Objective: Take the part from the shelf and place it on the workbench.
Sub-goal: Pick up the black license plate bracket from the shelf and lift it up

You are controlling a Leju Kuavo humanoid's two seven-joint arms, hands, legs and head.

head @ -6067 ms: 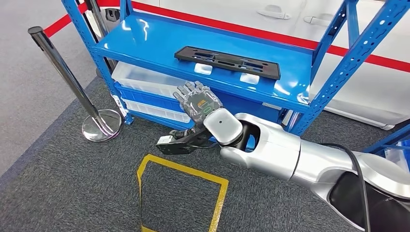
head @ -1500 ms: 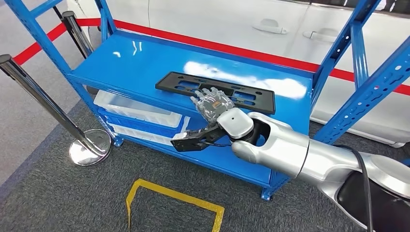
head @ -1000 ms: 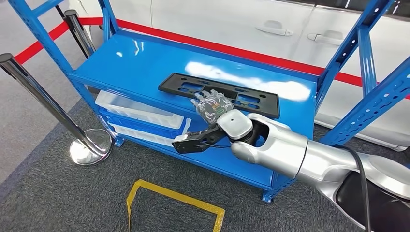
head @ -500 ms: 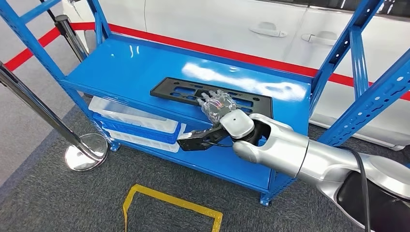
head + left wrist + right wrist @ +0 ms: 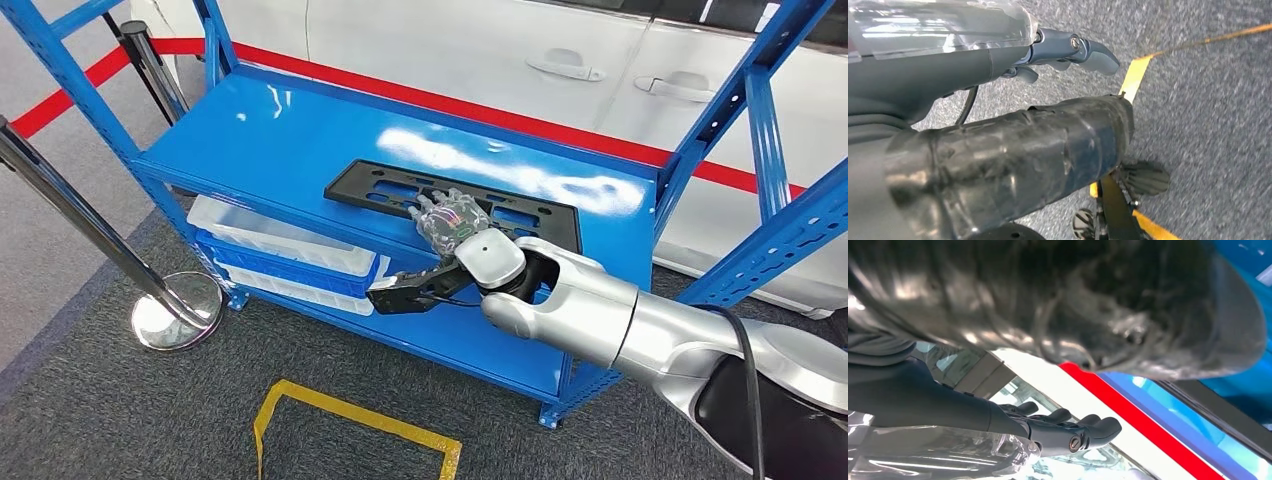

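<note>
reaching over the black part (image 5: 452,198) lying flat on the blue shelf (image 5: 290,130) mid-frame, the right hand (image 5: 452,222) has fingers spread, holding nothing, so lifting and the workbench come next.

The blue shelf (image 5: 300,130) is standing open at the front, so a hand is finding room to come in over its top board from the near side. The right hand (image 5: 452,217) is reaching in that way, over the black part (image 5: 400,185) lying flat near the front edge. Blue posts (image 5: 775,140) are standing at the right side, and another post (image 5: 70,80) is rising at the left, so those corners are blocked. Behind the shelf a white car (image 5: 520,50) is closing off the back. A shiny metal pole (image 5: 70,215) is leaning up just left of the shelf. White and blue bins (image 5: 280,250) are filling the left part of the lower level.
</note>
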